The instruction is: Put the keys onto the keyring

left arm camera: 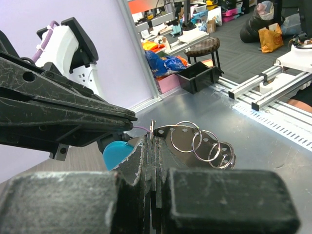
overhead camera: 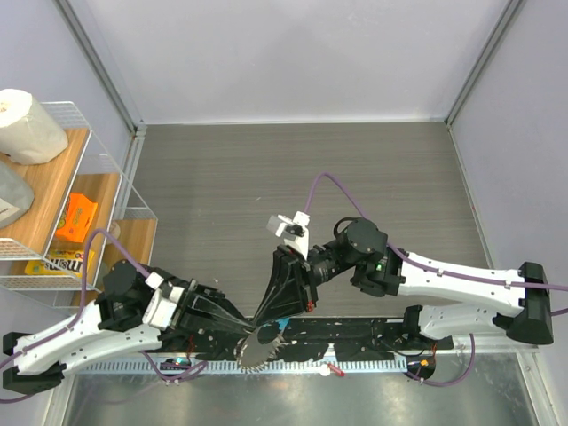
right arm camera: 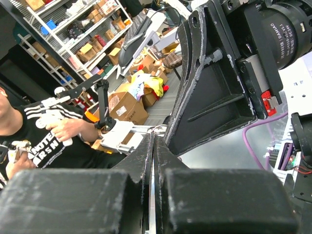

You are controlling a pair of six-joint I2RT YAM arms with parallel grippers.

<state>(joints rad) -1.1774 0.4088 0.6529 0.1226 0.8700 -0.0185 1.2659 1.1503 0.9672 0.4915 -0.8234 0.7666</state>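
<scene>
Closed right gripper (right arm camera: 152, 146) beside DAMIAO motor (right arm camera: 279, 24)

The left gripper (left arm camera: 151, 151) clamps the keyring (left arm camera: 202, 144); blue tag (left arm camera: 117, 153) just beside.

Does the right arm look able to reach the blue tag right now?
Probably yes: the right gripper hangs just above the blue tag with nothing seen between them, though its jaws are shut.

- grippers: two, left gripper (overhead camera: 241, 327) and right gripper (overhead camera: 266, 312)
- silvery wire rings (left arm camera: 204, 145): four made out, overlapping, count unsure
- metal strip (left arm camera: 170, 130) carrying them: one
- light-blue tag (left arm camera: 117, 152): one
- wire rack (overhead camera: 89, 151): one
- paper roll (overhead camera: 27, 124): one
- orange packet (overhead camera: 77, 217): one
</scene>
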